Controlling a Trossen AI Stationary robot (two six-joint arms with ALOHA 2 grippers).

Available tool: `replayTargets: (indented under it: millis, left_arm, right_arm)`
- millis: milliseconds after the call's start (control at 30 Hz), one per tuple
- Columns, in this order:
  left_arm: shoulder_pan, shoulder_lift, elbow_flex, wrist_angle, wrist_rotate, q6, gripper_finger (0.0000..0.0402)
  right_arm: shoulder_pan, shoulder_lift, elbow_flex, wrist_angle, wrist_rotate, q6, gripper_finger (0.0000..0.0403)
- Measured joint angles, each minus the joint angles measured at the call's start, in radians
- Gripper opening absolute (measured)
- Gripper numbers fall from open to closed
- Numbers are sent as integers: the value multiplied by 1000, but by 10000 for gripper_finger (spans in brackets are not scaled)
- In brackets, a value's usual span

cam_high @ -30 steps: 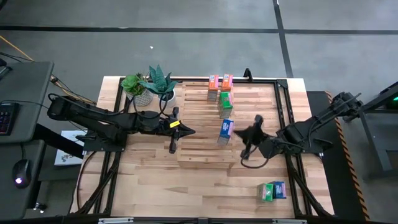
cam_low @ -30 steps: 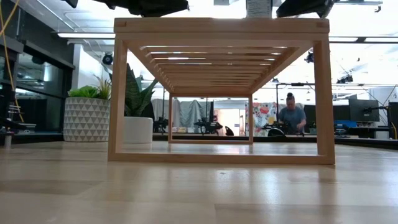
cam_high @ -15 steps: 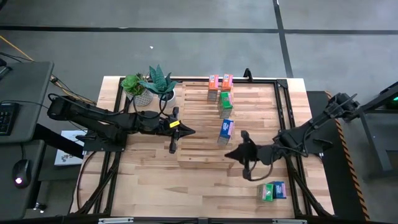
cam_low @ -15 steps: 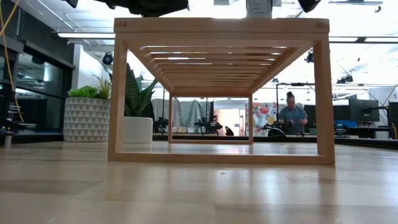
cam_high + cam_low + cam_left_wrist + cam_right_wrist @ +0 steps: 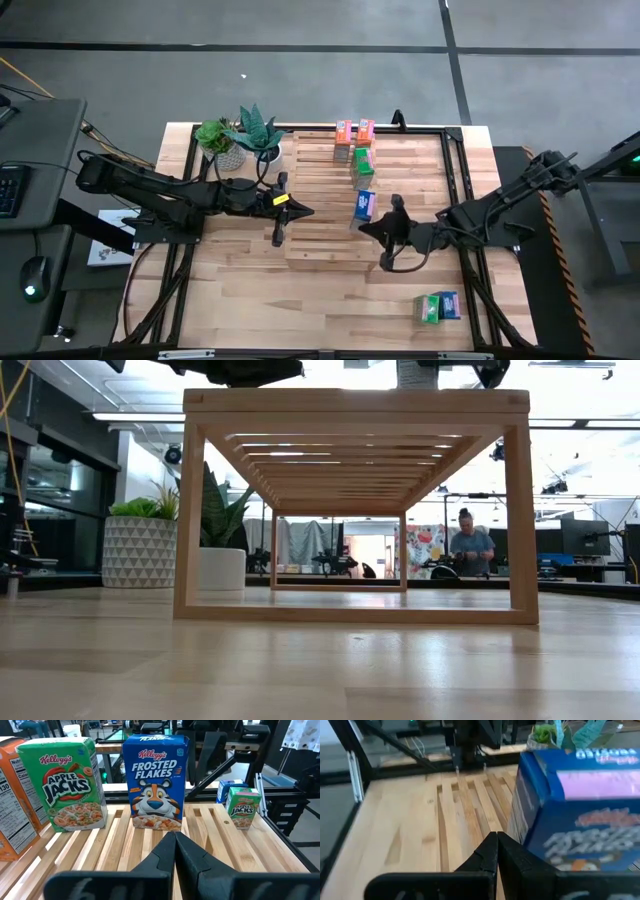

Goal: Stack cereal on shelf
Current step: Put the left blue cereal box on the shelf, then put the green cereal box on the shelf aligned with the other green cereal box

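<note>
The slatted light-wood shelf stands mid-table, seen level in the low view as the shelf. Two orange cereal boxes, a green box and a blue box stand upright on its slats. Another green and blue pair lies on the tabletop near the right front. My left gripper hovers shut over the shelf's left half, facing the blue box and green box. My right gripper is shut just on the near side of the blue box, apart from it.
Two potted plants stand at the shelf's far left corner. Black frame rails run along the table's right and far sides. Bare tabletop lies in front of the shelf. A person sits far off in the room.
My right gripper swung from the shelf's right side toward the near edge, then left and back up to the blue box's near side. It stayed shut. The left arm kept still.
</note>
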Motion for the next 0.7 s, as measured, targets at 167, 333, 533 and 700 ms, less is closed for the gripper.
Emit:
replayTargets:
  millis: [167, 333, 533, 700]
  left_arm:
    - [0, 0, 0, 0, 0, 0, 0]
    - [0, 0, 0, 0, 0, 0, 0]
    - [0, 0, 0, -1, 0, 0, 0]
    - [0, 0, 0, -1, 0, 0, 0]
  right_arm:
    - [18, 0, 46, -145, 40, 85, 0]
    - [32, 0, 54, -209, 115, 140, 0]
    - [32, 0, 54, -209, 84, 140, 0]
    - [50, 0, 54, -211, 18, 140, 0]
